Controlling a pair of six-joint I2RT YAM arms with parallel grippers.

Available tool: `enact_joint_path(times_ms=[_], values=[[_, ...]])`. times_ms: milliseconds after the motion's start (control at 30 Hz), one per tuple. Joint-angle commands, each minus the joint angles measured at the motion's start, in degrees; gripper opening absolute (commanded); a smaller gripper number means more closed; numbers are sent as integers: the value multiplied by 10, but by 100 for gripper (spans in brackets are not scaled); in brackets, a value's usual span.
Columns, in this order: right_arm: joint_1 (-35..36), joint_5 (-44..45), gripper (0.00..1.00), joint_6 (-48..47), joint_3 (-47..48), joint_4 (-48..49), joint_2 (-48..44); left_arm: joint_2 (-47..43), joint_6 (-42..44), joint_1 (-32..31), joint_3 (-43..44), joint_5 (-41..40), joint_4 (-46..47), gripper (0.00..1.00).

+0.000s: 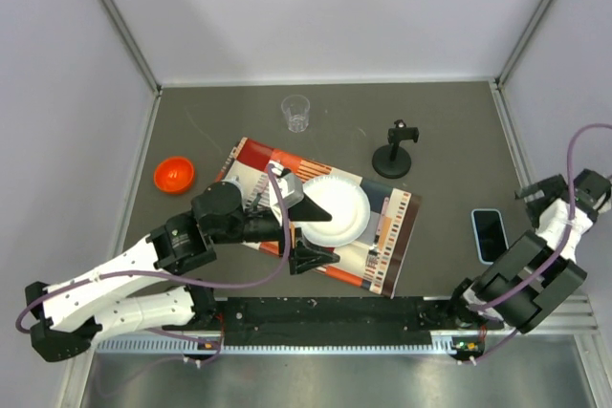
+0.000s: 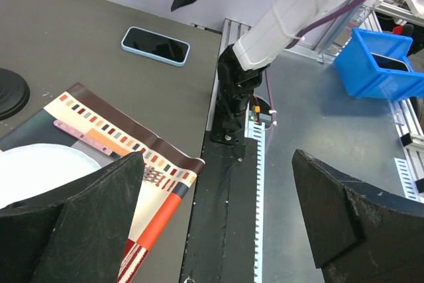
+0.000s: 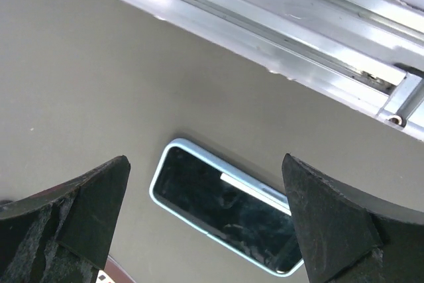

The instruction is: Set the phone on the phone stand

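While the right hand (image 3: 204, 162) and left hand (image 2: 218, 157) gape empty, the phone (image 1: 489, 234) lies flat.

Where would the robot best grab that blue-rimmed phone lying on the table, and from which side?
Probably across its two long edges, coming straight down from above. The phone lies flat, screen up, on the table, so only its thin rim can be gripped. Its narrow width looks a better fit for the open right gripper, which hangs over it.
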Motion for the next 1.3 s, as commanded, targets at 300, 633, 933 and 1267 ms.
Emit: enact_joint_path(times_ms=[300,633,933,1267], values=[[-35,-122,98,40,-92,111,49,-18,19,-14,9,-20,15,98],[-6,-162,96,143,-160,109,22,-11,23,-14,14,-24,9,99],[131,-112,99,221,-226,50,-111,-7,24,-14,14,-25,8,99],[214,35,99,126,-96,-100,1,-10,20,-14,10,-18,15,98]])
